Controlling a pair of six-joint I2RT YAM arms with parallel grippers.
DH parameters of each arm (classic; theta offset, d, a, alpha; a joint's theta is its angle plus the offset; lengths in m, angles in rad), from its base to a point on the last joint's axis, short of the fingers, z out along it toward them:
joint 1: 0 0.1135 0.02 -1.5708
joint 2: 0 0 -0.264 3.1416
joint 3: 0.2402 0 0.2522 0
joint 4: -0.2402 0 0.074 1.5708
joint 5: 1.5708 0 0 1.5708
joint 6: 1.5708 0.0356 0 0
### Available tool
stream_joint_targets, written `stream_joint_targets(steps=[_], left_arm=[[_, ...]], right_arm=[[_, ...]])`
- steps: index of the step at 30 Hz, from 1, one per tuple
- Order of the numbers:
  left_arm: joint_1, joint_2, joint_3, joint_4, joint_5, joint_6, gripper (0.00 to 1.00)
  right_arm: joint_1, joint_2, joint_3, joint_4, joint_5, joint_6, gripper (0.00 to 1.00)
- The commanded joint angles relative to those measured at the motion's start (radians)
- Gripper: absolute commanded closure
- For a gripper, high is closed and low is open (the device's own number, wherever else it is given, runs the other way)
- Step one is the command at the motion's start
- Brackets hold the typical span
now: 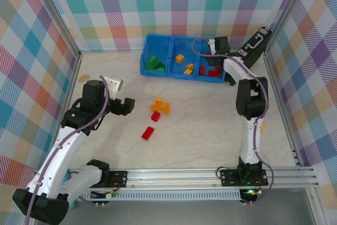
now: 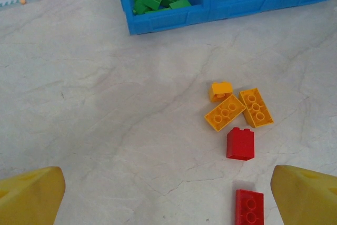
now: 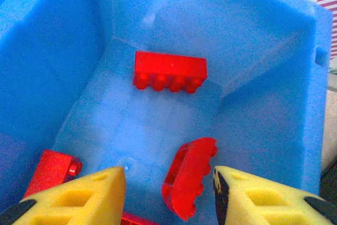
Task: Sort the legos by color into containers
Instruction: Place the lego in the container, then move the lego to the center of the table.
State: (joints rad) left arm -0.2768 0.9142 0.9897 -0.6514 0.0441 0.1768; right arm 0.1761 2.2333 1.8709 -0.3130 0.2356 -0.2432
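The blue tray [image 1: 158,39] sits at the back of the table with three compartments: green legos [image 1: 155,63] on the left, yellow ones [image 1: 180,58] in the middle, red ones [image 1: 213,70] on the right. My right gripper [image 3: 169,180] hangs inside the red compartment [image 3: 253,93], jaws apart. A tilted red brick [image 3: 189,177] lies loose between them, close to the right finger. Another red brick [image 3: 169,70] lies beyond. My left gripper [image 2: 168,193] is wide open above the table. Three yellow legos [image 2: 225,113] and two red ones [image 2: 240,143] [image 2: 248,207] lie loose ahead of it.
A black case [image 1: 258,40] leans at the back right corner, beside the right arm. A small orange piece [image 1: 83,78] lies by the left wall. Checked walls and metal rails enclose the table.
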Motion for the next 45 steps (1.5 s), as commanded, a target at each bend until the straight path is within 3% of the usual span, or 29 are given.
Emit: stream_joint_targets(steps=[1, 7, 14, 18, 21, 24, 27, 34, 45], left_arm=[[0.025, 0.002, -0.009, 0.018, 0.023, 0.009, 0.00], [0.055, 0.023, -0.006, 0.024, 0.068, 0.006, 0.00], [0.087, 0.020, -0.005, 0.033, 0.063, -0.008, 0.00], [0.094, -0.006, -0.009, 0.036, 0.028, -0.019, 0.00], [0.093, -0.022, -0.016, 0.040, 0.044, -0.026, 0.00], [0.094, -0.047, -0.023, 0.045, 0.074, -0.037, 0.00], [0.094, -0.083, -0.036, 0.052, 0.076, -0.045, 0.00], [0.094, -0.147, -0.052, 0.061, 0.069, -0.063, 0.00], [0.094, -0.194, -0.059, 0.062, 0.085, -0.074, 0.00]], right_arm=[[0.005, -0.047, -0.022, -0.026, 0.003, 0.024, 0.51], [0.037, -0.212, -0.106, -0.040, -0.007, 0.025, 0.48], [0.159, -0.355, -0.100, -0.292, -0.014, 0.096, 0.36], [0.282, -0.419, -0.195, -0.297, -0.107, 0.004, 0.33], [0.344, -0.448, -0.316, -0.265, -0.427, -0.149, 0.26], [0.419, -0.507, -0.517, -0.074, -0.519, -0.241, 0.25], [0.488, -0.533, -0.634, 0.076, -0.517, -0.241, 0.25], [0.646, -0.473, -0.688, 0.177, -0.428, -0.155, 0.22], [0.751, -0.416, -0.724, 0.282, -0.404, -0.054, 0.20]])
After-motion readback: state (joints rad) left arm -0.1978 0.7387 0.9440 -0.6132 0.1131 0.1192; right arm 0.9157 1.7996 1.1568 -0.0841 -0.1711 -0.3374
